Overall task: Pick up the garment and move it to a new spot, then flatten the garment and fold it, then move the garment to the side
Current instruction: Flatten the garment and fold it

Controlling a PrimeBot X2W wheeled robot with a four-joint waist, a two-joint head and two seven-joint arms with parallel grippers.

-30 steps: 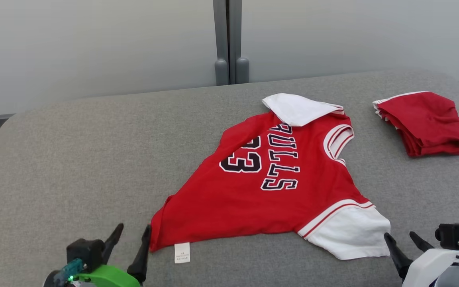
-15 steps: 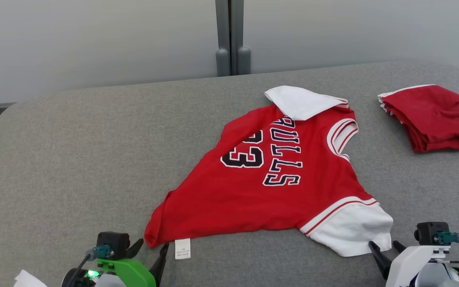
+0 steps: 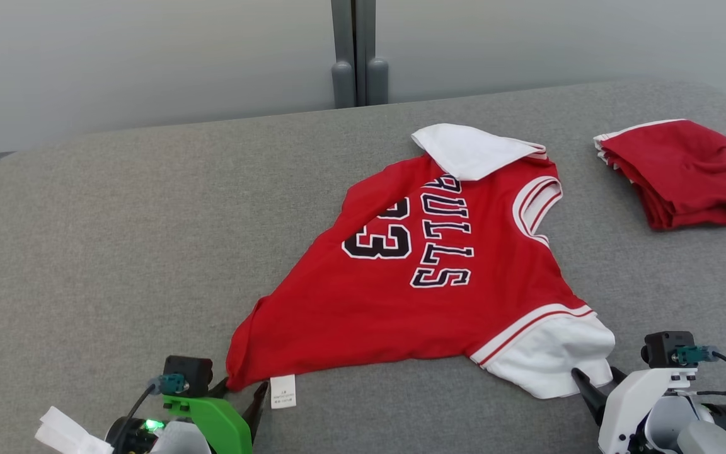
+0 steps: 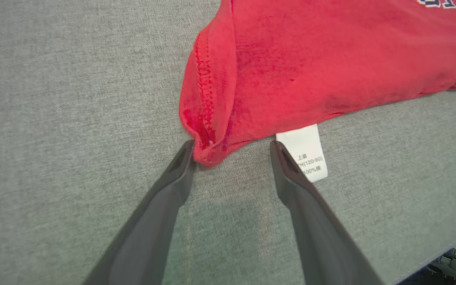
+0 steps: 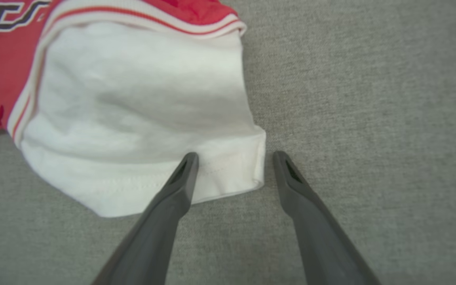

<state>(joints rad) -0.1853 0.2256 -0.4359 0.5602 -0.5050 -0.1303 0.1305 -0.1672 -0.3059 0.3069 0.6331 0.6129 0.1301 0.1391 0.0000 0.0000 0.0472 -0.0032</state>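
Left gripper (image 4: 232,145) stands wide open and holds nothing. Its fingers bracket the near hem corner of the red basketball jersey (image 3: 413,302) with white sleeves and black lettering. One finger touches the stitched edge of that corner, and the other lies beside the small white care label (image 4: 305,154). The right gripper (image 5: 234,155) is also spread open and empty, straddling the cuff corner of the near white sleeve (image 5: 133,99). One of its fingers is over the cloth and the other over bare surface. The jersey lies mostly spread, print up, near the middle of the grey fabric-covered table (image 3: 117,221). Its far white sleeve (image 3: 470,151) is flipped over onto the chest.

Several things could spoil the pick-up from here. Only the tip of the hem corner sits between the left fingers, so a close may catch just one layer, or only the label, and slip off on the lift. The right gripper sits at the very edge of the cuff and could pinch too thin a bite, so that side would sag or drop. If the two sides lift unevenly, the thin cloth is likely to bunch. The flipped sleeve would probably stay folded and leave more to flatten. Carrying the jersey rightward risks brushing the folded red garment (image 3: 684,173) lying at the table's far right.
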